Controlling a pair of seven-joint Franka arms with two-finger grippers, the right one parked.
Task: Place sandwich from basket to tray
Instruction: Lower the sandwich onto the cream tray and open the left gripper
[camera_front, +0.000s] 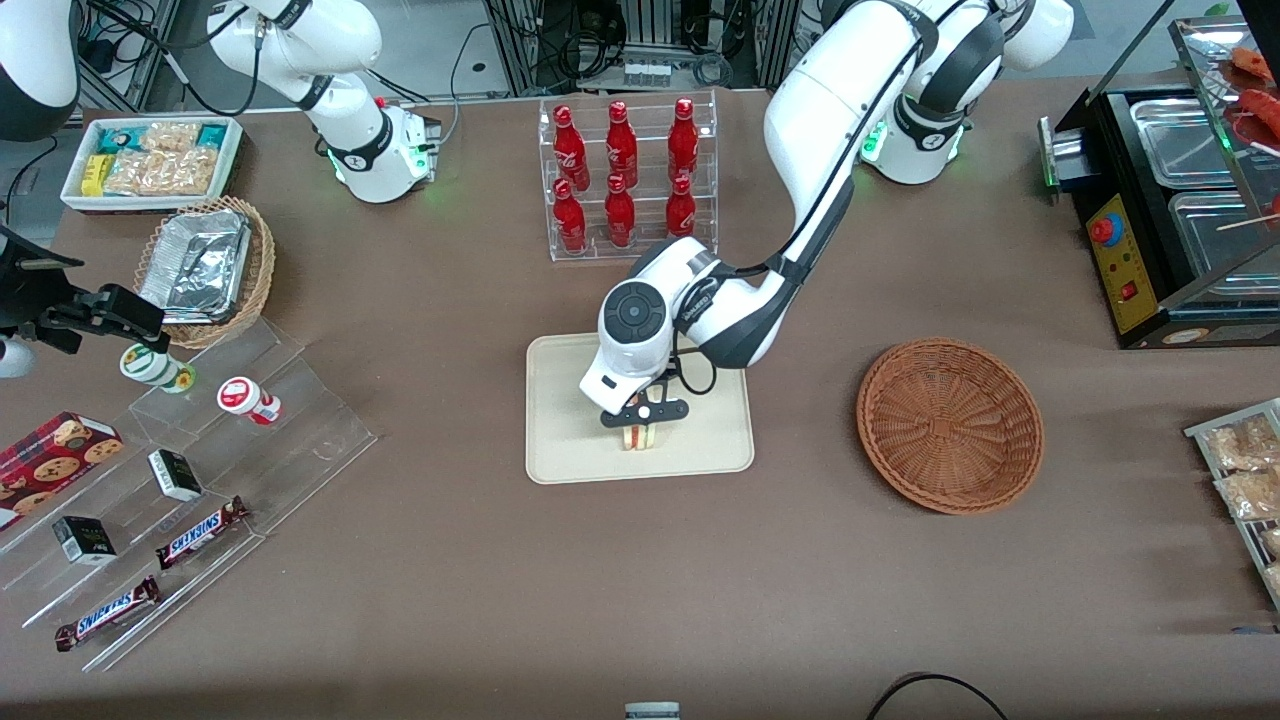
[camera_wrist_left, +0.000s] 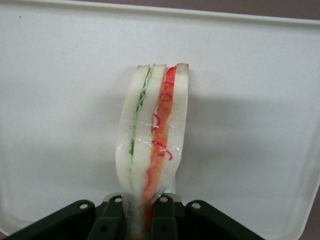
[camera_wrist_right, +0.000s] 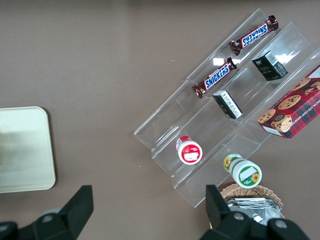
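Sandwich (camera_front: 639, 436) sits upright on edge in the gripper (camera_front: 645, 412), fingers (camera_wrist_left: 165, 217) clamped on the wedge at its wrapped end; red and green filling layers face the wrist camera. It is over the tray (camera_front: 570, 440), at or just above the tray floor — can't tell if it touches. Gripper hangs over the middle of the tray, tray rim on all sides of it.

Basket (camera_front: 950, 424) lies well apart from the gripper, toward the working arm's end of the table, nothing in it.

Brown table surface (camera_front: 640, 580) under everything. Farther from the camera than the gripper: clear rack of red bottles (camera_front: 625, 175). Toward the parked arm's end: clear stepped shelf with Snickers bars (camera_front: 200, 532), tan wicker basket with foil containers (camera_front: 205, 268).
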